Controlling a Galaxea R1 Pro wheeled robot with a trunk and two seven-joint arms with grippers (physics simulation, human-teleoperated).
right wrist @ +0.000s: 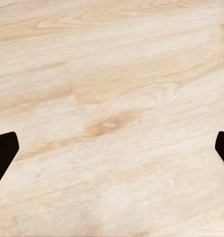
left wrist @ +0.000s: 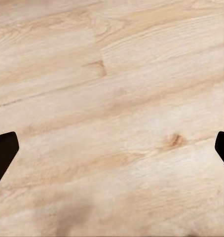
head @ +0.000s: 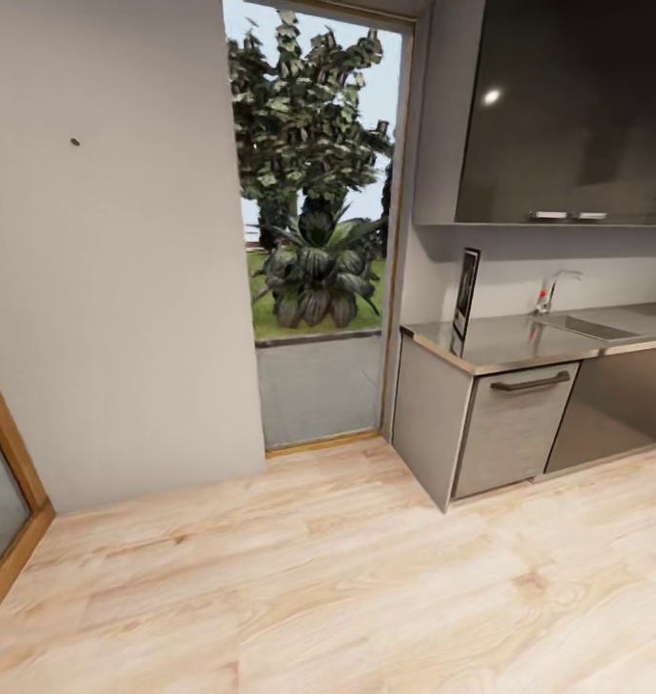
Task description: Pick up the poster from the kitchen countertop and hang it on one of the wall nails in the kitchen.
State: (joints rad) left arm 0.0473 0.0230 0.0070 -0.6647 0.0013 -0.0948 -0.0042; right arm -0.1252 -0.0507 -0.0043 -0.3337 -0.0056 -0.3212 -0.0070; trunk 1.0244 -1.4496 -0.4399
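Left gripper [left wrist: 112,148] spread above floor [left wrist: 112,74], poster [head: 465,292] far off on countertop [head: 520,342]

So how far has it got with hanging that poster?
Nothing is done yet. The poster stands on the steel countertop by the wall. Both the left gripper and right gripper are open and empty above the wood floor. Fetching it and hanging it on the nail remain.
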